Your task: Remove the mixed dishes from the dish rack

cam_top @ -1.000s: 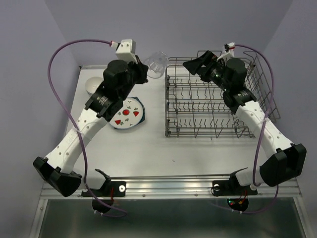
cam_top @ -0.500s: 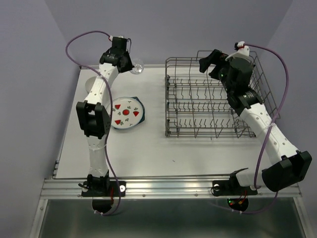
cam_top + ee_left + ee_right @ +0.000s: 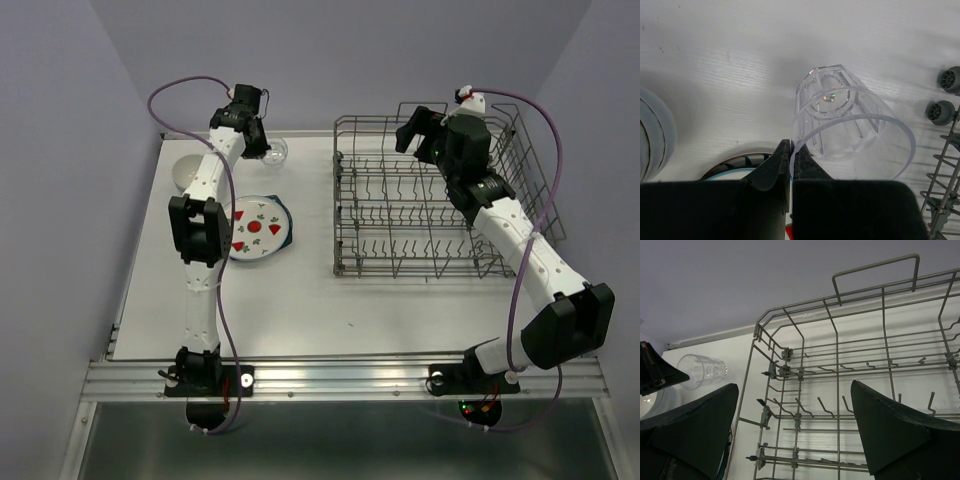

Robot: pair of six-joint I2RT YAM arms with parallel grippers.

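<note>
My left gripper (image 3: 264,142) is shut on the rim of a clear glass tumbler (image 3: 276,152), held upright at the table's back edge, left of the dish rack (image 3: 430,205). In the left wrist view my fingertips (image 3: 782,155) pinch the tumbler (image 3: 850,125) rim; whether its base touches the table I cannot tell. The strawberry plate (image 3: 255,230) lies on a dark teal plate (image 3: 287,232). A white bowl (image 3: 187,172) sits at the back left. My right gripper (image 3: 415,128) is open and empty above the rack's back left corner (image 3: 785,360). The rack holds no dishes.
The rack's taller wire side (image 3: 535,170) rises on the right. Its small wheels (image 3: 949,80) show close to the tumbler. The left arm stretches along the table's left half, over the plates. The back wall is just behind the tumbler.
The left arm has stretched out to the back and carried the tumbler down to the table's back edge. The right gripper shifted slightly over the rack's back corner.
</note>
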